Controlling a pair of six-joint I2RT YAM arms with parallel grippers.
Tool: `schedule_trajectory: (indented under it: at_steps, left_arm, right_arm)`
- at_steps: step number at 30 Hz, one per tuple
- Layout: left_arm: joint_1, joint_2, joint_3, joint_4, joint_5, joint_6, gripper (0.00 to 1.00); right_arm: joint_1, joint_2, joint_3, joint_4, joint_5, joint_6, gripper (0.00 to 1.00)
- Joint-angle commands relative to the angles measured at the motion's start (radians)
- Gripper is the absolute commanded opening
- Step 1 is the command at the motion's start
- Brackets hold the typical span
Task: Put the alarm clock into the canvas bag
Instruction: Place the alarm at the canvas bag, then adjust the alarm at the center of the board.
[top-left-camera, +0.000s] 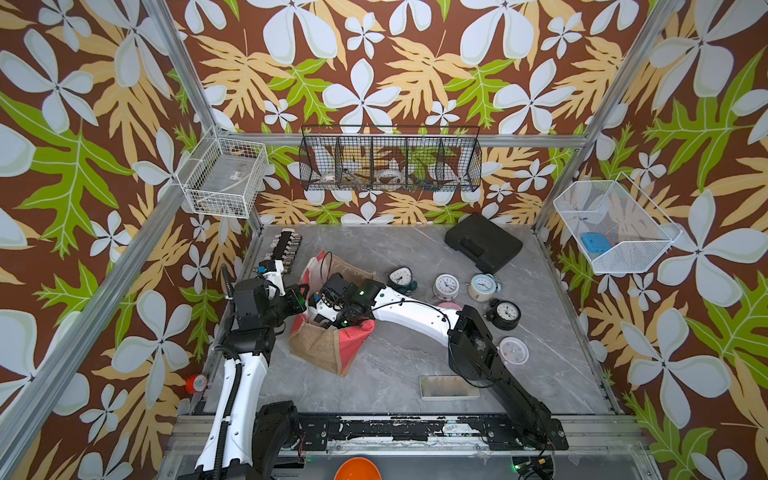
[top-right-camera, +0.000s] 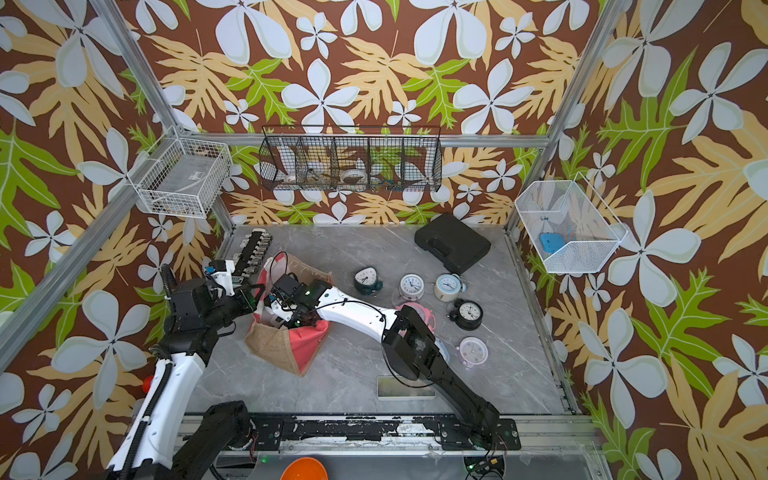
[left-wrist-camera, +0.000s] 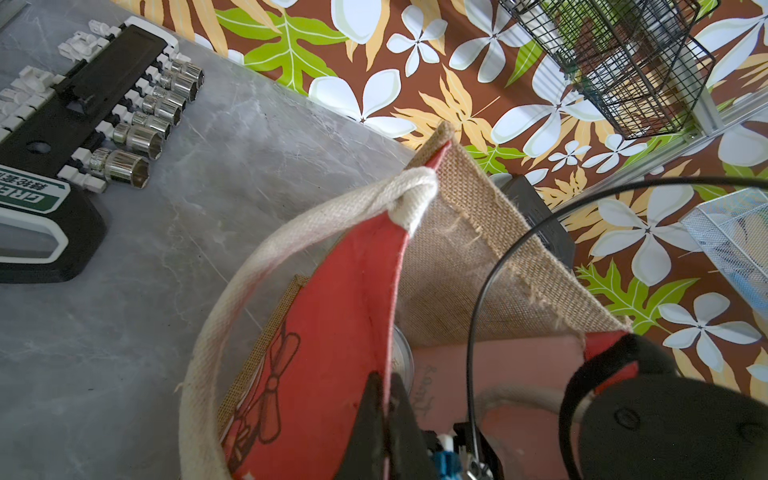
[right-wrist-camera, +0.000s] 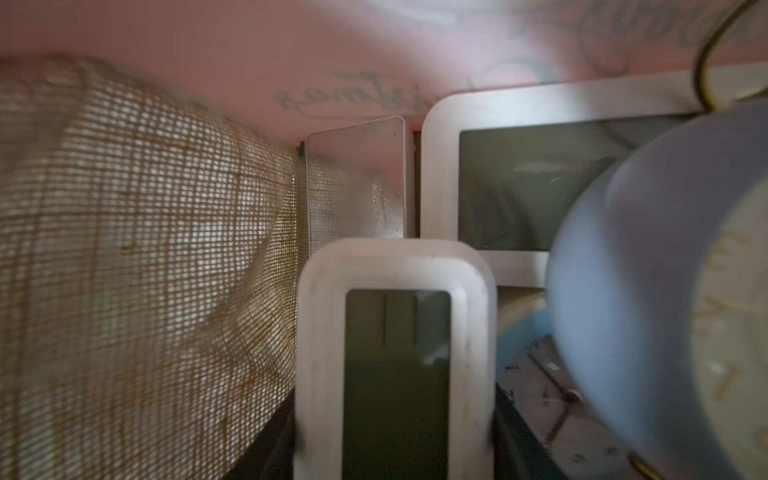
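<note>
The canvas bag (top-left-camera: 320, 345) (top-right-camera: 274, 345) stands open at the table's left, with tan burlap sides and red panels. My left gripper (left-wrist-camera: 384, 380) (top-left-camera: 305, 298) is shut on the bag's red rim panel (left-wrist-camera: 345, 291), next to a white rope handle (left-wrist-camera: 291, 232). My right gripper (right-wrist-camera: 395, 457) (top-left-camera: 323, 316) reaches down inside the bag. A white digital alarm clock (right-wrist-camera: 395, 266) stands between its dark fingers (right-wrist-camera: 282, 449), which lie close along both sides. Whether they still press it does not show. Beside it lie a larger white digital clock (right-wrist-camera: 440, 187) and a grey-blue round one (right-wrist-camera: 644, 270).
Several clocks stand right of the bag: dark green (top-left-camera: 401, 279), white (top-left-camera: 446, 286), pale blue (top-left-camera: 482, 286), black (top-left-camera: 507, 312), and a lilac one lying flat (top-left-camera: 514, 351). A black case (top-left-camera: 484, 243) sits at the back, a socket rail (top-left-camera: 286, 247) at back left, a flat tray (top-left-camera: 446, 387) in front.
</note>
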Motion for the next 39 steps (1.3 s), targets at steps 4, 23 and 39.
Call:
schedule_trajectory:
  at_steps: [4, 23, 39]
  left_arm:
    - [0.000, 0.001, 0.003, 0.031, 0.002, -0.001, 0.00]
    - [0.000, 0.004, 0.004, 0.024, -0.004, -0.002, 0.00]
    - [0.001, 0.008, 0.006, 0.021, -0.007, -0.002, 0.00]
  right_arm:
    - [0.000, -0.019, -0.013, -0.001, -0.008, -0.004, 0.65]
    - [-0.001, -0.162, -0.024, 0.018, 0.100, 0.060, 0.71]
    - [-0.072, -0.428, -0.160, 0.038, 0.344, 0.188, 0.73]
